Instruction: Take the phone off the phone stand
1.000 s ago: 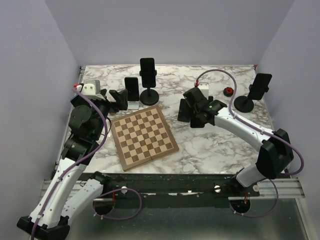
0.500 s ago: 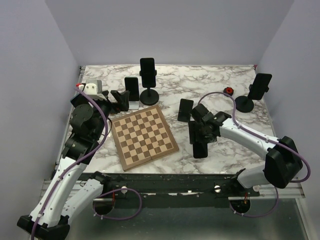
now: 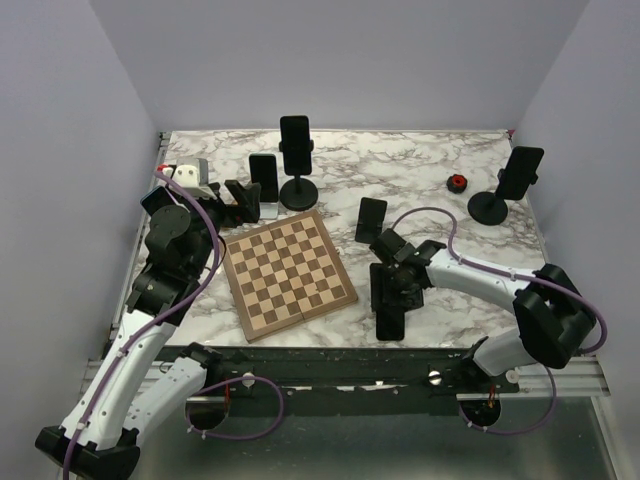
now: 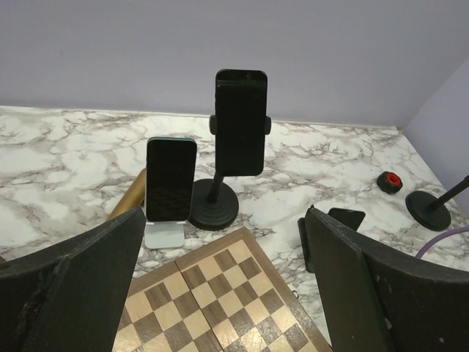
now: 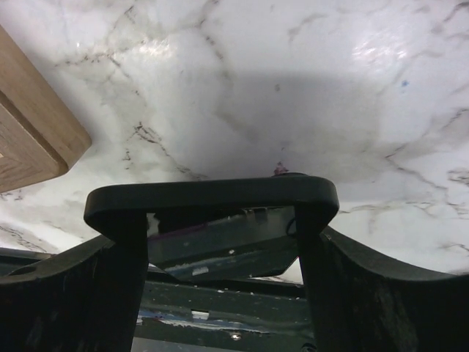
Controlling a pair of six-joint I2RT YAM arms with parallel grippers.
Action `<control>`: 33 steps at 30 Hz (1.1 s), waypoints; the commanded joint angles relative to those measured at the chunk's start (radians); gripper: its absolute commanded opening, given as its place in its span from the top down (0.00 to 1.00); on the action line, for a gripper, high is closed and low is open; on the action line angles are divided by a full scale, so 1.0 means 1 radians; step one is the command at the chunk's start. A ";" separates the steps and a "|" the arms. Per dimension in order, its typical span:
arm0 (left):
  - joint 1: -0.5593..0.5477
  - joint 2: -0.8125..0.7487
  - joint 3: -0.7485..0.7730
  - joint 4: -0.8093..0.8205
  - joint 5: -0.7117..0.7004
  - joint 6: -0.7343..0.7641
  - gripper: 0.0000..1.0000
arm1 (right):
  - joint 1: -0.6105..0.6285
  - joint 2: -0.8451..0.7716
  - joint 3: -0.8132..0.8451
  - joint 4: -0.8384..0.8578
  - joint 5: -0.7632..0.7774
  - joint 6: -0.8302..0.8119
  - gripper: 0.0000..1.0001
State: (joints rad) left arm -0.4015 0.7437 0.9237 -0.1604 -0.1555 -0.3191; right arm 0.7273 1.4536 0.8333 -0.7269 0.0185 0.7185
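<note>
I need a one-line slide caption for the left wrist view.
Open left hand faces a small phone on a white stand and a larger phone on a black stand, beyond a chessboard.

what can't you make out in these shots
- Right wrist: only an edge and part of the face of the held phone show, so its whole face can't be seen.
- Top external: the right gripper covers that phone's upper part.
- Left wrist: the frame's right edge cuts off the top of the far-right stand.
- Top external and left wrist: the red object is too small to identify.
</note>
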 commanded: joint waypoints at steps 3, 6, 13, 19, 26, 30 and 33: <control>-0.003 0.003 0.027 -0.007 0.023 -0.008 0.02 | 0.080 0.007 -0.032 0.048 0.081 0.120 0.56; -0.004 0.003 0.026 -0.007 0.025 -0.009 0.02 | 0.092 0.000 -0.041 0.058 0.096 0.136 0.54; -0.003 0.003 0.028 -0.007 0.025 -0.009 0.02 | 0.109 0.029 -0.048 0.060 0.155 0.162 0.39; -0.003 0.005 0.026 -0.007 0.024 -0.010 0.02 | 0.110 0.039 -0.057 0.086 0.166 0.173 0.30; -0.003 0.008 0.026 -0.007 0.025 -0.009 0.02 | 0.113 0.047 -0.056 0.087 0.180 0.172 0.16; -0.003 0.012 0.026 -0.007 0.025 -0.009 0.02 | 0.116 0.044 -0.045 0.087 0.182 0.167 0.00; -0.003 0.019 0.024 -0.007 0.024 -0.009 0.02 | 0.118 0.034 -0.038 0.083 0.186 0.161 0.00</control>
State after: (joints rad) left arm -0.4015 0.7544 0.9237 -0.1623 -0.1513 -0.3229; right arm 0.8379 1.4780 0.7956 -0.6678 0.1528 0.8795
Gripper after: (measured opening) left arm 0.982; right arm 0.997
